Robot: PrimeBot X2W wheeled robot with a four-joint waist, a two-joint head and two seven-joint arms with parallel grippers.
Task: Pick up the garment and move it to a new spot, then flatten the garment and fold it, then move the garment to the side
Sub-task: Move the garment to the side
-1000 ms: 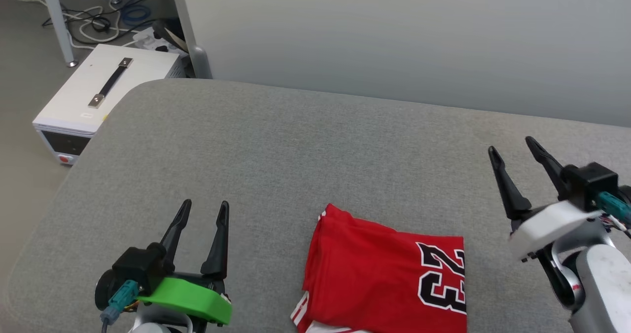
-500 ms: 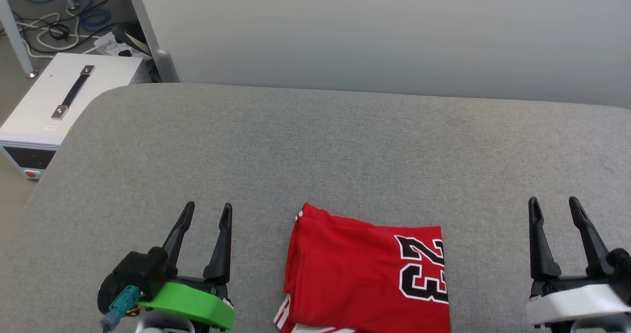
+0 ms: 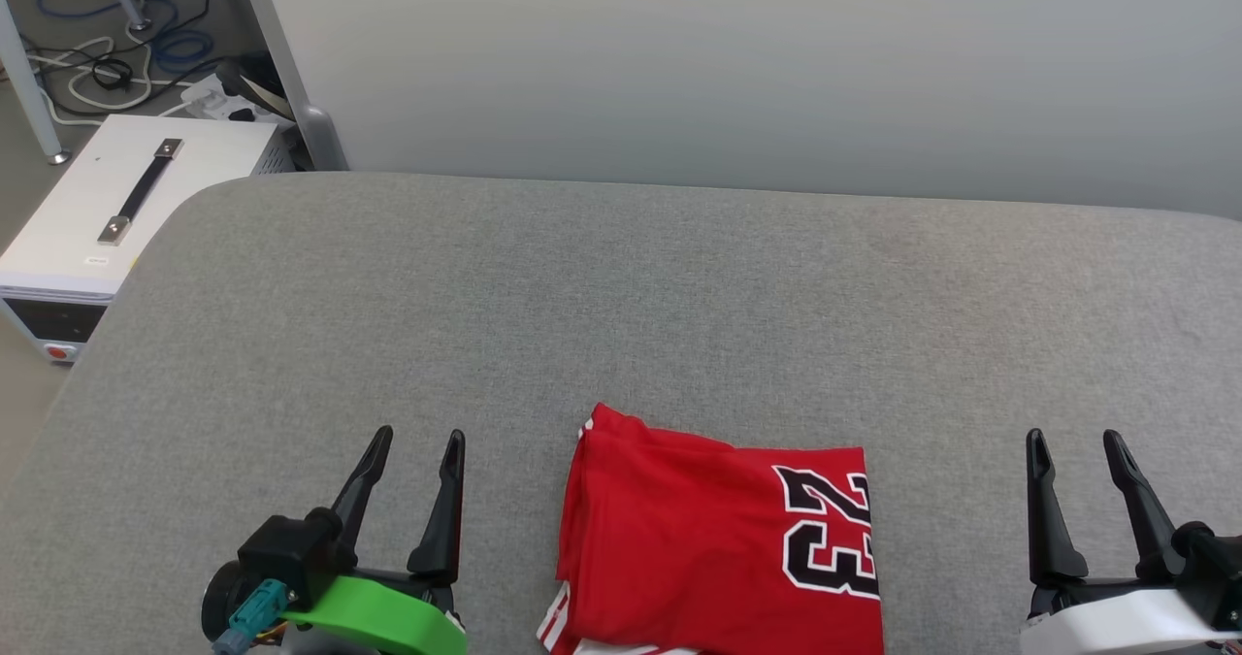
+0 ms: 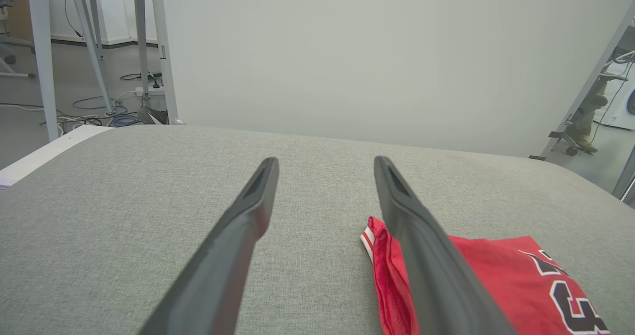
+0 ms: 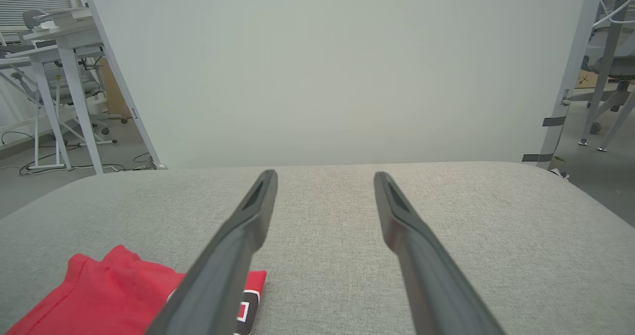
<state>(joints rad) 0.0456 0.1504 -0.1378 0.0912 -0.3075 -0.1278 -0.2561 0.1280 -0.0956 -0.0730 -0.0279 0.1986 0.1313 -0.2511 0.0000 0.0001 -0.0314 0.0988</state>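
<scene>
The garment (image 3: pixel 699 539), a red jersey with a black, white-outlined 23, lies folded into a rectangle at the near middle of the grey padded table (image 3: pixel 621 286). White-and-red striped trim peeks out at its near left corner. My left gripper (image 3: pixel 420 437) is open to the left of the garment, apart from it, with nothing between its fingers. My right gripper (image 3: pixel 1072 437) is open to the right, also empty. The left wrist view has the garment (image 4: pixel 496 280) beside the right finger. In the right wrist view the garment (image 5: pixel 109 295) lies at the lower left.
A white equipment box (image 3: pixel 107 209) with a black handle stands on the floor off the table's far left corner, with cables (image 3: pixel 107 63) and frame legs behind it. A pale wall panel (image 3: pixel 737 63) rises behind the table's far edge.
The head camera has swung, shifting the whole picture. My right gripper has dropped from a raised, tilted pose at the right to level beside the garment. The garment lies unchanged.
</scene>
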